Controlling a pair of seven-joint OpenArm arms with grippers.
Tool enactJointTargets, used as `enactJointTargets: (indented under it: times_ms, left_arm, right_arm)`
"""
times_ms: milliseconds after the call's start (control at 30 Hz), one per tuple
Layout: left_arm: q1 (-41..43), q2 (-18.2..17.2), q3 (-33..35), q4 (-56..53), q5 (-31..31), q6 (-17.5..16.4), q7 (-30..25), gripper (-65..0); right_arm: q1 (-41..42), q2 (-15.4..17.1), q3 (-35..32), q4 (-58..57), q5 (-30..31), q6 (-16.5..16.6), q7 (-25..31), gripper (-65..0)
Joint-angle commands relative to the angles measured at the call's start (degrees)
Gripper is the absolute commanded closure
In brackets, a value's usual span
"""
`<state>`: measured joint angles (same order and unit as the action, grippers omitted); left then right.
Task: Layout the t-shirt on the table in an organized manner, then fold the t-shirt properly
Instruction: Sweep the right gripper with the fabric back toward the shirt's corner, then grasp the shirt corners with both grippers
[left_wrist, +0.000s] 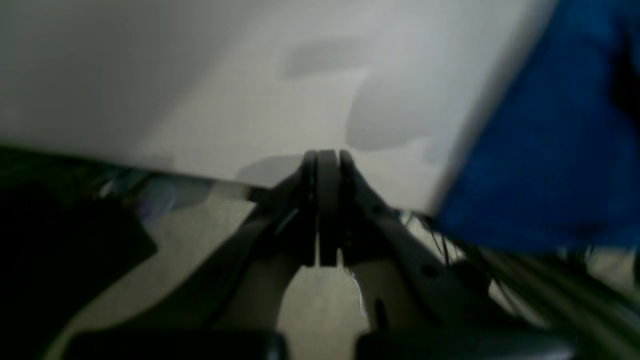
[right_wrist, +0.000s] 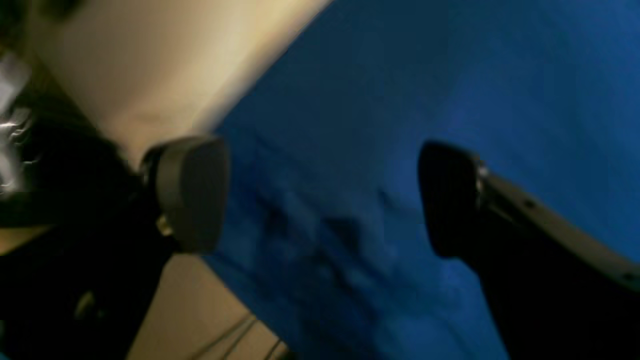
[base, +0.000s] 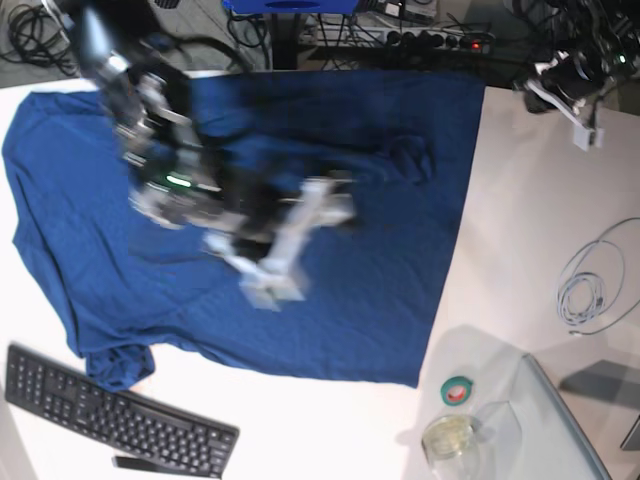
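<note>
**Cloth spread over white tabletop, one arm above it**

Cloth covers most of the table: the t-shirt, plain dark blue, lies spread across the white surface, its far edge near the table's back edge and its near hem running straight along the side towards the keyboard. One sleeve is bunched into a small lump just beside the keyboard's long far edge, touching or nearly so; I cannot tell which. Another puckered fold sits near the shirt's upper right. The rest lies fairly flat with shallow wrinkles.

The right gripper hangs over the middle of the shirt, blurred in the base view. Its wrist view shows the two fingers standing far apart with only blue cloth beneath them and nothing between them. The left gripper is off at the table's far corner, away from the cloth; its wrist view shows the jaws pressed together with nothing in them, bare white table and a strip of blue shirt beyond.

On the bare part of the table lie a coiled white cable, a roll of green tape and a clear round container, all apart from the shirt. Beyond the back edge, the floor holds a tangle of black cables and a power strip
</note>
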<state>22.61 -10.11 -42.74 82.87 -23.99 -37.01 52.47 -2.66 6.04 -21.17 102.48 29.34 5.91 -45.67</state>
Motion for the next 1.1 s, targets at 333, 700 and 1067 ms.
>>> enactJointTargets:
  times_ms: [333,700,1067]
  left_arm:
    - [5.74,4.70,-0.82,0.87,-0.32,-2.99,-11.72,0.0]
    - [3.81,5.23,-0.29,3.15,-0.41,-2.99,-11.81,-54.1]
    - [1.35,6.11,4.81,0.43,0.03,-2.99,-11.81,-54.0]
  right_arm:
    - [-21.39,2.26,30.71,7.72,1.21,12.94,8.88,-52.2]
    - [-23.76,0.59,39.67,5.17,1.21,18.04,8.70,-52.1]
    - [-23.76,0.59,39.67,0.86,1.21,18.13,8.79,-51.9]
